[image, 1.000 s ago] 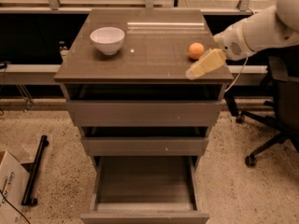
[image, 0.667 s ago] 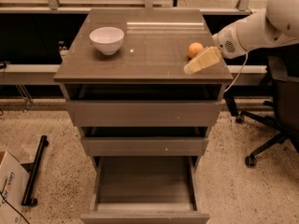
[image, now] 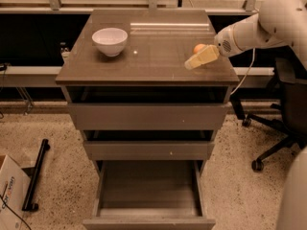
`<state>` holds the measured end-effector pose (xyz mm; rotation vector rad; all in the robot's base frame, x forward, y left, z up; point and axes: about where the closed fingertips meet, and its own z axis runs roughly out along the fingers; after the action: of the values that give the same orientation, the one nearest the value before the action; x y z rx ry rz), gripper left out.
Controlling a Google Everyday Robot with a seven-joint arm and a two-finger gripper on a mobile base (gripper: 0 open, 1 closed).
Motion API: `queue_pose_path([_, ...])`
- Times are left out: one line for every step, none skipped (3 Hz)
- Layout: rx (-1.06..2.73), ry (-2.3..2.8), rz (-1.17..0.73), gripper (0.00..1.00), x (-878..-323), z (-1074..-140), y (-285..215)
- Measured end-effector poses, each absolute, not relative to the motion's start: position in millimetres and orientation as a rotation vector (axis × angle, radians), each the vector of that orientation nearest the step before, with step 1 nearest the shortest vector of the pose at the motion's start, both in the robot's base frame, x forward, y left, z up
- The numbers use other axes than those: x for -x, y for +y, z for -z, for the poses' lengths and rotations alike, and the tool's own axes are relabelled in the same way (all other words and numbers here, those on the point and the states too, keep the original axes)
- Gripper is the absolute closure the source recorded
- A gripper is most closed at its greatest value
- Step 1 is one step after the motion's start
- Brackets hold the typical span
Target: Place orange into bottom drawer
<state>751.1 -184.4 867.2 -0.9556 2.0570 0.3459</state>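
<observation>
Cabinet: occupies the centre of the frame, with three drawers below a flat brown top.

Bottom drawer: lower centre of the frame, pulled out, grey tray interior exposed. The two drawers above it sit slightly forward of the cabinet body.

Robot arm: white, enters from the upper right of the frame and reaches leftward over the right edge of the cabinet top.

Office chair: dark, at the right edge of the frame, standing on the speckled floor.

Cardboard box: lower left corner, partly cut off.

White bowl: upright on the top's left half, well apart from the arm.

Gripper: tan, low over the right side of the top, angled down-left. Opening state: cannot be determined.

Orange: on the cabinet top, right side, just behind the gripper, partly hidden by it. Contact cannot be confirmed.
</observation>
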Motion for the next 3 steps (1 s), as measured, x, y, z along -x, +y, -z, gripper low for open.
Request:
queue_pose_path([0.927,2.06,-0.36,0.0,-776.7,-855.5,-184.6])
queue_pose_path([0.91,2.077,-0.401,0.18,-788.9,-844.4,-182.2])
queue_pose_path([0.897,2.105,-0.421,0.41,-791.6,-834.7,-184.9])
